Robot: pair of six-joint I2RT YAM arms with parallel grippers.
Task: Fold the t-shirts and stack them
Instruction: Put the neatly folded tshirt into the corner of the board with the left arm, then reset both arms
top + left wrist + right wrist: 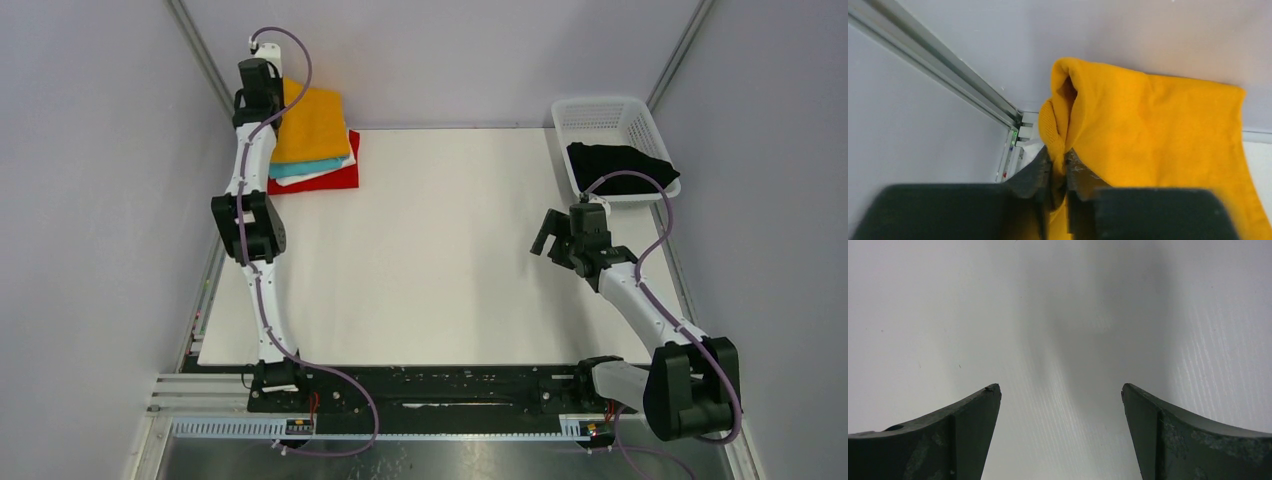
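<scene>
Where left gripper pinches: orange-yellow t-shirt (folded edge).

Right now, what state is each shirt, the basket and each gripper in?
orange-yellow t-shirt, folded, topmost of the four, edge pinched
teal t-shirt, folded, second down
white t-shirt, folded, under the teal
red t-shirt, folded, at the bottom
black t-shirt, unfolded, bunched in the basket
basket, upright
left gripper, shut on the orange-yellow t-shirt
right gripper, open, empty, above the table
</scene>
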